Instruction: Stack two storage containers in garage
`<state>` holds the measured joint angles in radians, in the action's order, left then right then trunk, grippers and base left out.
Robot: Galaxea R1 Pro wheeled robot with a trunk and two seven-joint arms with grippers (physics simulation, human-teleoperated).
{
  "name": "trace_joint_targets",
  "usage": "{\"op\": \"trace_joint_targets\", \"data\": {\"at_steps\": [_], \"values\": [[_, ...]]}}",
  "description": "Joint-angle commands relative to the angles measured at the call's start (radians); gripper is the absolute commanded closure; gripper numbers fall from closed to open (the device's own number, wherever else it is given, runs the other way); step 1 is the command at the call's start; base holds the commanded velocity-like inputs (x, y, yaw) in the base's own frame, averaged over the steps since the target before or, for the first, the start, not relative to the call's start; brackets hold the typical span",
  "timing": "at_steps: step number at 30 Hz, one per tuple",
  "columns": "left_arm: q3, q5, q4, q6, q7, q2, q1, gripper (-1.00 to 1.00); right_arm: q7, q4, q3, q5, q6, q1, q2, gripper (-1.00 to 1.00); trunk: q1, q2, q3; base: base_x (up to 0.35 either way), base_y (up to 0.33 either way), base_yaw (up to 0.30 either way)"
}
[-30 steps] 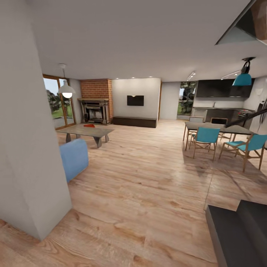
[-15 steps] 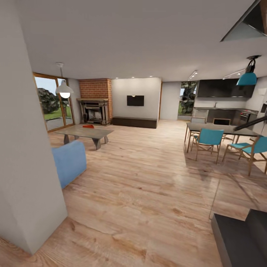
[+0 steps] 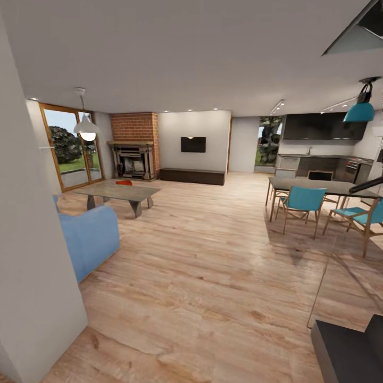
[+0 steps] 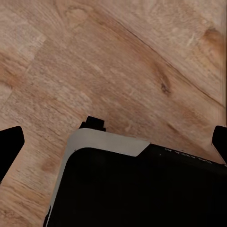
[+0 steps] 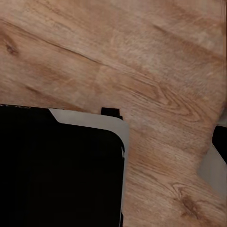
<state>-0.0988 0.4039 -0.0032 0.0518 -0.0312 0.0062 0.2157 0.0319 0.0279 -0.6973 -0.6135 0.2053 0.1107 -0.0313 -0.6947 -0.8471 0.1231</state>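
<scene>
Wide bare wood-plank floor (image 3: 213,255) ahead. Pale wall corner (image 3: 32,276) close at left, blue sofa (image 3: 88,236) beyond. Dark base edge (image 3: 346,351) at right. Gripper states: left open and empty, right cannot tell.

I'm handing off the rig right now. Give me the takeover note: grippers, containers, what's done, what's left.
Left gripper: open, nothing between the fingers, wood floor below.
Right gripper: one fingertip at the frame edge, state unclear.
Containers: an orange-red shape behind the coffee table far ahead to the left in the living room; too small to tell whether it is one or both.
Done: nothing picked up.
Left: drive to the table, take the containers to the garage, set one on the floor and stack the other on it.
</scene>
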Motion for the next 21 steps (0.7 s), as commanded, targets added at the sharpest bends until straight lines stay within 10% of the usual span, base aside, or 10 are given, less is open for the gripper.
{"op": "trace_joint_targets", "data": {"at_steps": [1,21], "values": [[-0.008,0.007,0.0,0.003,-0.003,0.0,0.001,-1.0,0.003,0.003,-0.008,-0.009,0.005,0.001,0.001,-1.0,-0.001,-0.001,0.001,0.323,0.0,-0.114],[-0.009,0.009,0.0,0.005,-0.003,0.0,0.001,-1.0,0.006,0.003,-0.01,-0.008,0.003,0.001,-0.001,-1.0,-0.001,-0.001,0.001,0.323,0.0,-0.102]]}}
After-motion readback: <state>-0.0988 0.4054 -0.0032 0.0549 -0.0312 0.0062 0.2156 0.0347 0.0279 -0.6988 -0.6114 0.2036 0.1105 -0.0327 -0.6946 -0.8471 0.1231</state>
